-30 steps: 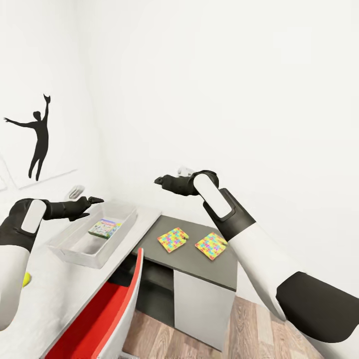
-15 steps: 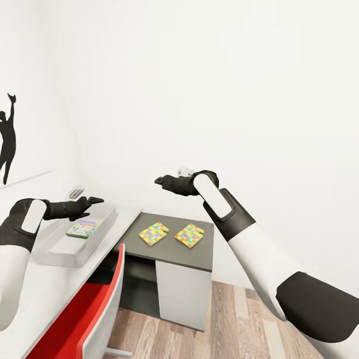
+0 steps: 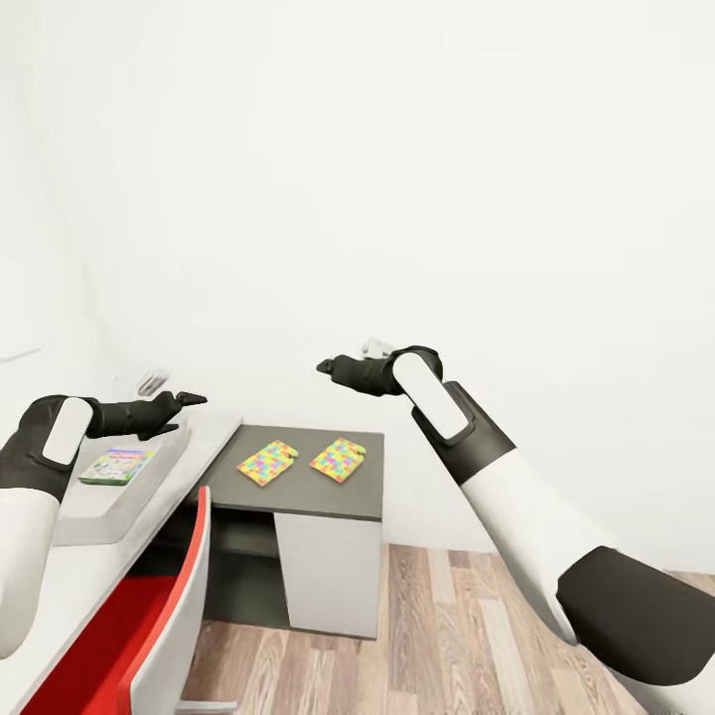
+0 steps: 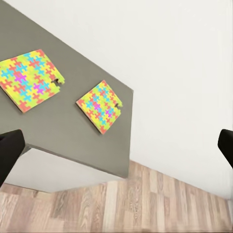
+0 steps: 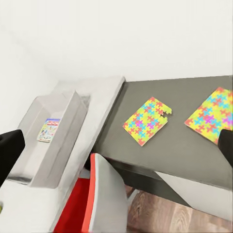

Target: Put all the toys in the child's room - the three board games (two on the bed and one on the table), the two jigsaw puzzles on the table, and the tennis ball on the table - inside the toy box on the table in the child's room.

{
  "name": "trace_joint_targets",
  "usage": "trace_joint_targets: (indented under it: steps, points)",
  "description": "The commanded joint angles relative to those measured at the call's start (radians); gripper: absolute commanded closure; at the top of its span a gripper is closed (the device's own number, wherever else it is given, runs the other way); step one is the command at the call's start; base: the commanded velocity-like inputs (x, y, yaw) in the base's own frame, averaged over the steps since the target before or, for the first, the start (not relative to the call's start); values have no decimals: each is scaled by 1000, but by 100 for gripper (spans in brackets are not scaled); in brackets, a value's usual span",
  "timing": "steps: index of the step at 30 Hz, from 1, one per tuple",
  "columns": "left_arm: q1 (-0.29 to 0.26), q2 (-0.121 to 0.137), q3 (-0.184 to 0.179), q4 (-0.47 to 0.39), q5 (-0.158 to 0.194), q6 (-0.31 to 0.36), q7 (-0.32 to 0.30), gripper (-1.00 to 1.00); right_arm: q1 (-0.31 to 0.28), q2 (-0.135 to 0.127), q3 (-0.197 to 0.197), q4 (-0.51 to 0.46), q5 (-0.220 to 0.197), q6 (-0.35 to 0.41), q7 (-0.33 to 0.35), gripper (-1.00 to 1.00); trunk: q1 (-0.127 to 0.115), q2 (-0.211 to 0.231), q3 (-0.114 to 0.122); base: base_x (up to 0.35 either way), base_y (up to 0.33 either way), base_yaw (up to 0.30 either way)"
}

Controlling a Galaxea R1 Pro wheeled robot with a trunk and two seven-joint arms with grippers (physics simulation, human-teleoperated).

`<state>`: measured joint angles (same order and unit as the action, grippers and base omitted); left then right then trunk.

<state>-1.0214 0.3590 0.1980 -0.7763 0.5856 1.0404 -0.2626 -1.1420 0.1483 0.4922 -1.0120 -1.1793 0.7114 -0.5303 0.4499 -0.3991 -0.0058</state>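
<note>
White walls and a wood floor [image 3: 467,636] frame a dark grey cabinet [image 3: 298,492] set against the pale surface [image 3: 70,576], with a red chair [image 3: 149,636] tucked below. Two jigsaw puzzles [image 3: 267,463] [image 3: 338,459] lie flat and side by side on the cabinet, forward of and below both hands. The right hand [image 3: 325,366] is judged nearer. Both the left hand [image 3: 194,399] and the right are held spread and empty. A board game [image 3: 118,466] is seen inside the toy box [image 3: 79,511].

The board game's [image 3: 117,466] print is too small to read.
</note>
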Motion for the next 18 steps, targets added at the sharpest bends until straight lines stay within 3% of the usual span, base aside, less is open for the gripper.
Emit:
trace_joint_targets:
  steps: [1,15,18]
  points:
    - [0,0,3,0,-10,4,-10,-100,0,-3,1,0,-10,-1,-10,-100,0,-1,0,-152,0,-281]
    - [0,0,3,0,-10,4,-9,-100,25,-11,-1,1,-8,-3,-10,-100,0,-1,7,-107,0,-281]
    - [0,0,3,0,-10,4,-9,-100,36,-31,0,0,-9,-4,-10,-100,0,-1,8,-117,0,-281]
